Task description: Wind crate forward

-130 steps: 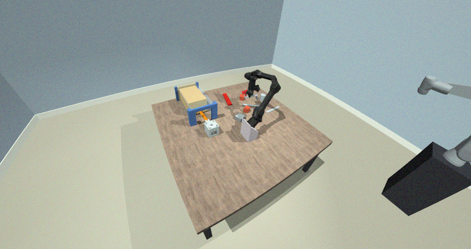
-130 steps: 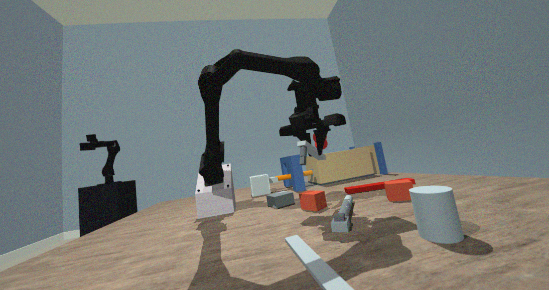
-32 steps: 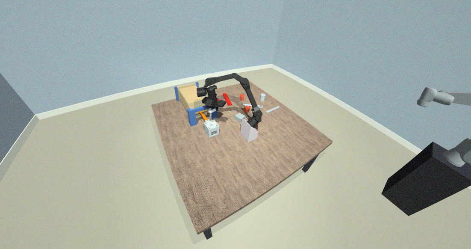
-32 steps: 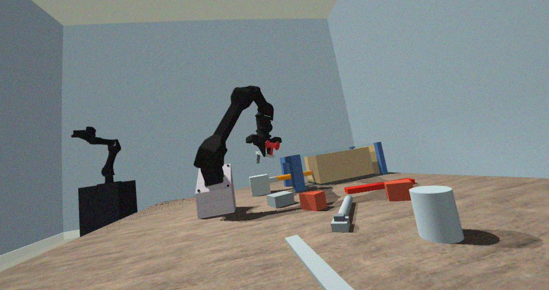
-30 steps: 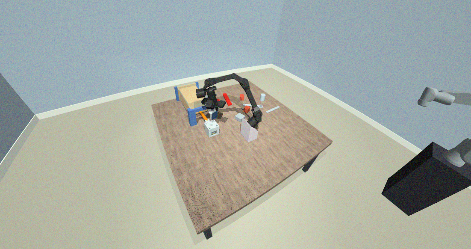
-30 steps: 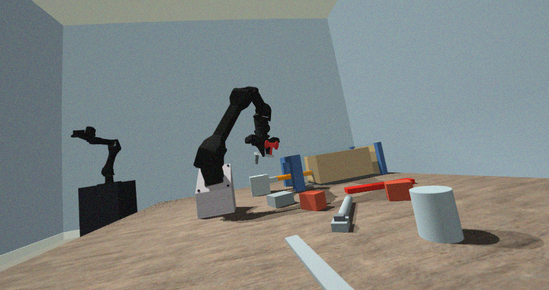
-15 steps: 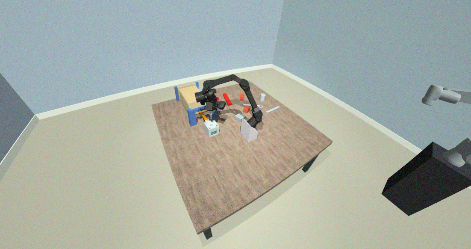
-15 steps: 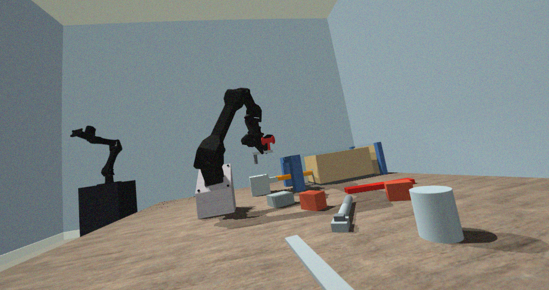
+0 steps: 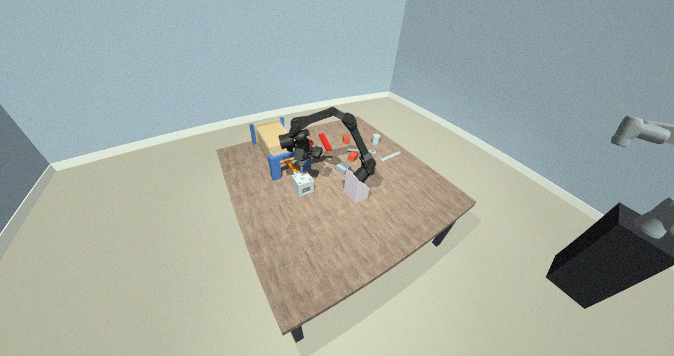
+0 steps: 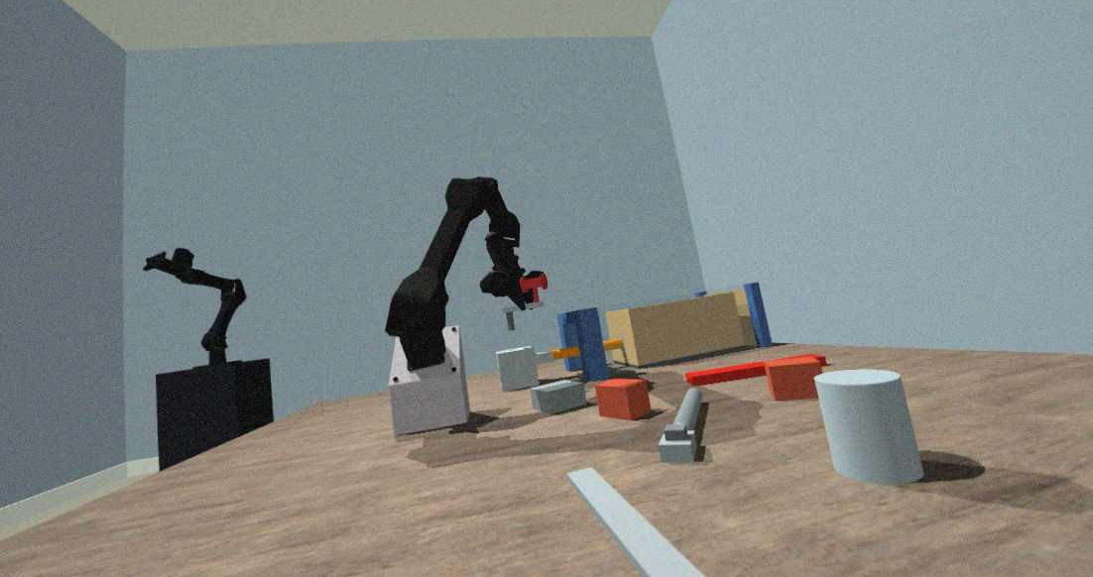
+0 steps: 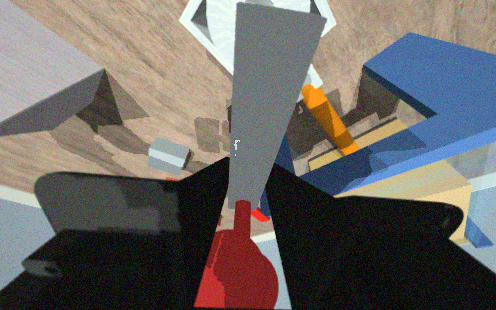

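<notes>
My gripper (image 9: 306, 155) (image 10: 527, 298) (image 11: 248, 165) is shut on the winch handle, which has a grey crank arm (image 11: 268, 90) and a red knob (image 10: 533, 282) (image 11: 243, 272). Its square key (image 10: 510, 319) points down, clear above the white winch (image 9: 302, 186) (image 10: 518, 369) (image 11: 217, 30). The crank arm hides the winch's round hole in the wrist view. An orange strap (image 9: 290, 166) (image 11: 330, 120) runs from the winch through the blue frame (image 9: 275, 167) (image 10: 593, 352) (image 11: 448, 75). The tan crate (image 9: 272, 132) (image 10: 672, 330) sits flat behind it; the exact gap cannot be told.
A grey block (image 9: 343, 167) (image 10: 558, 397) (image 11: 168, 156), red blocks (image 10: 623, 399) (image 10: 792, 378), a long red bar (image 9: 325, 141), a grey tool (image 10: 687, 420), a pale cylinder (image 9: 375, 139) (image 10: 869, 426) and a flat pale strip (image 9: 390, 156) (image 10: 630, 523) are on the bench.
</notes>
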